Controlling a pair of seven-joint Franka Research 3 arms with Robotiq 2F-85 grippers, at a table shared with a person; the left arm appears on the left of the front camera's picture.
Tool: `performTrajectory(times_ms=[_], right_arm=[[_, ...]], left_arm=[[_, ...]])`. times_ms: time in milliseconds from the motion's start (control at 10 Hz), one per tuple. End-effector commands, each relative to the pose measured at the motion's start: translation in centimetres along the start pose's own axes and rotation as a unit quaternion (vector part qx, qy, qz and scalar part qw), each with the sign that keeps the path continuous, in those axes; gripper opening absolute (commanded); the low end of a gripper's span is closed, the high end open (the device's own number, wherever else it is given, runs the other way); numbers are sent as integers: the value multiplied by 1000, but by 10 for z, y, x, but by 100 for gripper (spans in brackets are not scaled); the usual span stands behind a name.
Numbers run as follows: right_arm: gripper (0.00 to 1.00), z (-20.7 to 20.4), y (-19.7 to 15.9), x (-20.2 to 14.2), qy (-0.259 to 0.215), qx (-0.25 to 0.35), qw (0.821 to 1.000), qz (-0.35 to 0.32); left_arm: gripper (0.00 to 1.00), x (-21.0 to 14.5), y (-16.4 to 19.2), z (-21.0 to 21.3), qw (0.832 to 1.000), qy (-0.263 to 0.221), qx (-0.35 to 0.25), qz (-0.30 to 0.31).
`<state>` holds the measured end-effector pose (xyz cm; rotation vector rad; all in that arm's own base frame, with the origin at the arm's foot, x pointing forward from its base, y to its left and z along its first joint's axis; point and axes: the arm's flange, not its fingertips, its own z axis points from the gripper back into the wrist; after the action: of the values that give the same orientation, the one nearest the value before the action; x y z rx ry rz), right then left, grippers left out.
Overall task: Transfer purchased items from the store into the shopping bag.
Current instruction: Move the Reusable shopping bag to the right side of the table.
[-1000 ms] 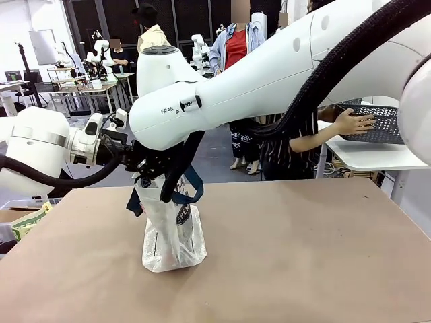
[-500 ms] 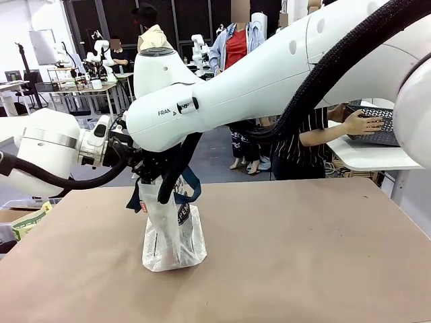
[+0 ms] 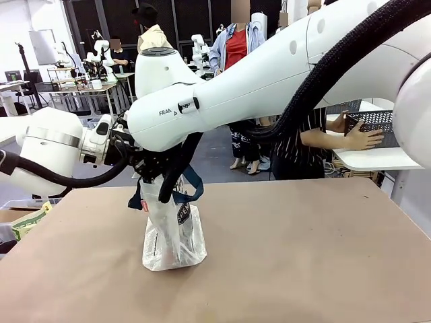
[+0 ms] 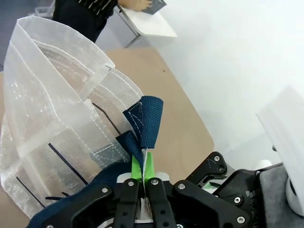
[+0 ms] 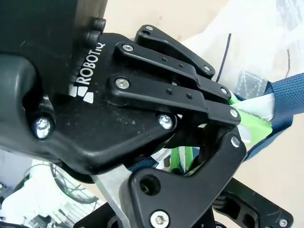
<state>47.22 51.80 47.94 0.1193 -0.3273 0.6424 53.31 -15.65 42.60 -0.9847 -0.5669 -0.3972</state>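
The shopping bag (image 3: 172, 232) stands on the brown table, translucent white with navy handles (image 3: 193, 190). My left gripper (image 3: 145, 168) reaches in from the left to the bag's top. In the left wrist view it (image 4: 142, 172) is shut on a navy handle (image 4: 145, 121), with the bag's open mouth (image 4: 57, 109) beyond. My right arm crosses over from the right. Its gripper (image 5: 183, 159) is shut at a navy strap beside the left gripper's body (image 5: 118, 95). The store (image 3: 372, 122), a dark grey basket, is held by a person's hand (image 3: 367, 138) at the far right. The purchased items cannot be made out.
The basket rests over a white side table (image 3: 370, 158) behind the brown table (image 3: 303, 256). The person in a striped top stands beyond the far edge. A green-and-white pack (image 3: 27, 222) lies off the table's left edge. My right arm's bulk blocks the upper middle.
My left gripper has shut on the bag's navy handle and edged right. The person's hand has shifted along the basket and tilted it.
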Motion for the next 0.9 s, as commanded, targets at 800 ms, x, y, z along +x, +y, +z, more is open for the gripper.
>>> performTrajectory(times_ms=[800], right_arm=[[27, 14, -9, -14, -24, 1, 999, -41]], left_arm=[[0, 7, -4, -8, 999, 14, 33, 14]])
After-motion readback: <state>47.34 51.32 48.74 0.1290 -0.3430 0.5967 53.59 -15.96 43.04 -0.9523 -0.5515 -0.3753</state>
